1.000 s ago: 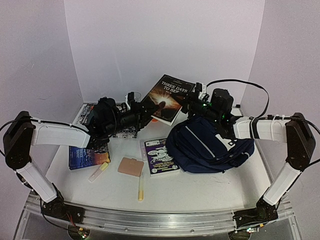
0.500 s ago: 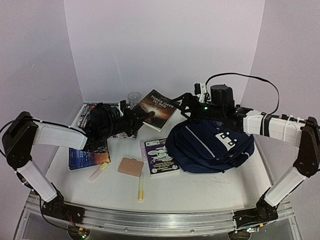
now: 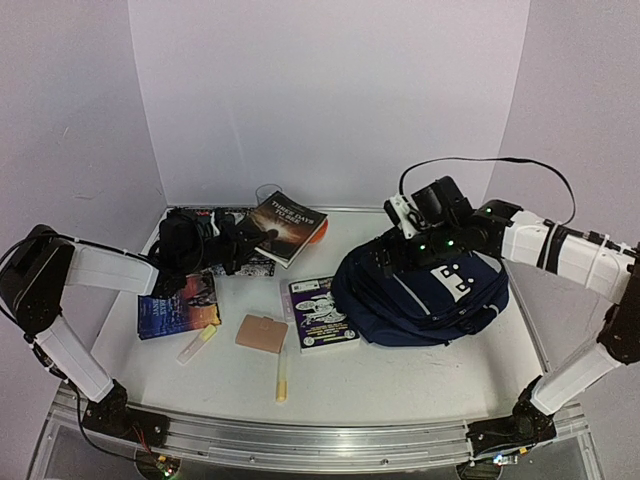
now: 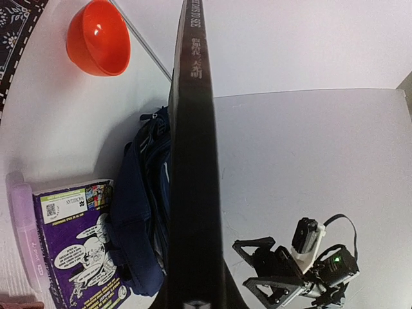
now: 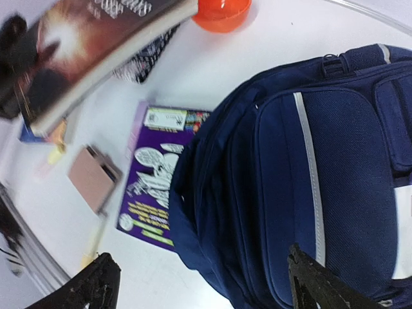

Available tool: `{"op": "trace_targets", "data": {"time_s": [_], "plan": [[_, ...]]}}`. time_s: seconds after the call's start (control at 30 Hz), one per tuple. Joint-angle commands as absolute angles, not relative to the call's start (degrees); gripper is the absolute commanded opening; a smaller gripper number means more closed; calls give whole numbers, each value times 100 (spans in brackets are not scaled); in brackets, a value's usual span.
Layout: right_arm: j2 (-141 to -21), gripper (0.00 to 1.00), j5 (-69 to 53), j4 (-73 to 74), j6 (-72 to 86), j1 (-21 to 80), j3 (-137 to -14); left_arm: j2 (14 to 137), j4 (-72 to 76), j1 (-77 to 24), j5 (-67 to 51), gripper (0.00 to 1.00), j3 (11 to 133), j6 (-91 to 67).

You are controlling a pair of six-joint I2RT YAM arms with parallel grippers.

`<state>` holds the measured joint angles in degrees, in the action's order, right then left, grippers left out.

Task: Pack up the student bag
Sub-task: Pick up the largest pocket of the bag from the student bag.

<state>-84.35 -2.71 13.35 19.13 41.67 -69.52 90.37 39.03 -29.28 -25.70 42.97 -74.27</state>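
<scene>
Clamped the left gripper (image 3: 255,238) tight on a dark book (image 3: 288,225) called "Three Days to See". Held it up and tilted, near the back edge of the table (image 3: 400,385). Held the right gripper (image 5: 206,286) with jaws wide apart and nothing in them, just above the student bag (image 3: 425,295). Saw the bag lying on the right side of the table, right against a purple comic book (image 3: 322,312). Saw an orange bowl (image 4: 98,38) by the back edge, partly hidden behind the dark book.

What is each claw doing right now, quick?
Left claw: closed, holding the dark book.
Right claw: open, empty, above the blue backpack.
</scene>
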Motion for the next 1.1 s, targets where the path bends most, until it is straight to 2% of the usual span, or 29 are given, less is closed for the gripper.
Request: {"op": "trace_targets", "data": {"time_s": [0.0, 0.37, 0.7, 0.8, 0.83, 0.93, 1.07], "plan": [[-9074, 86, 912, 2668, 1341, 4603, -7491, 8666, 4419, -2691, -3142, 0, 4331, -7112], [-10464, 71, 1841, 2935, 977, 5000, -8226, 8605, 4337, -2286, -3693, 0, 4193, -7088], [-11075, 51, 2610, 2908, 798, 5020, -8516, 8833, 4297, -2278, -4153, 0, 4236, -7086], [-11135, 36, 2661, 2908, 742, 5022, -8532, 8843, 4296, -2284, -4273, 0, 4239, -7112], [-11111, 24, 2708, 2914, 739, 5027, -8534, 8846, 4295, -2289, -4313, 0, 4249, -7130], [-10860, 2, 2896, 2966, 805, 5027, -8595, 8834, 4288, -2298, -4466, 0, 4270, -7207], [-10297, 0, 3316, 3003, 860, 5032, -8777, 8805, 4275, -2398, -4660, 0, 4270, -7345]]}}
